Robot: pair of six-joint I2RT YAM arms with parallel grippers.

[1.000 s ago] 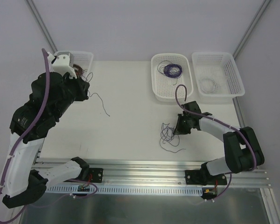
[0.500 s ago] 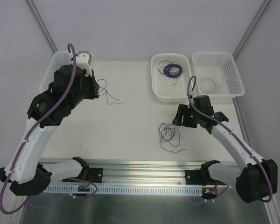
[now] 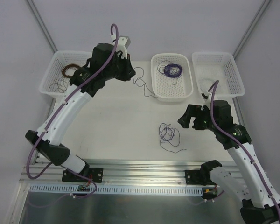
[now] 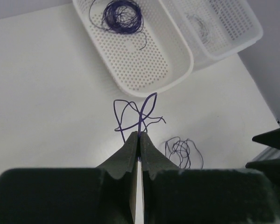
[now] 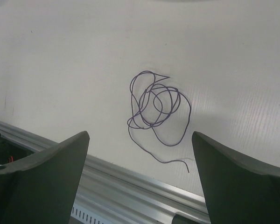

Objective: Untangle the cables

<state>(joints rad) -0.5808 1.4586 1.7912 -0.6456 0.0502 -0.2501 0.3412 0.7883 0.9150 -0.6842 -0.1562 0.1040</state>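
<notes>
Across the far side of my white table (image 3: 116, 121) I see three white perforated baskets. The left basket (image 3: 46, 86) holds a brown coil (image 3: 67, 73). The middle basket (image 3: 172, 92) holds a purple coil (image 3: 172, 70). Just beside it, the right basket (image 3: 233, 70) holds a pale coil (image 3: 207, 85). A metal rail (image 3: 144, 165) runs along the near edge.

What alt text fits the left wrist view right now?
The left gripper is shut on a thin purple cable that loops out over the white table. Beyond lie a loose purple tangle and a basket holding a purple coil.
</notes>
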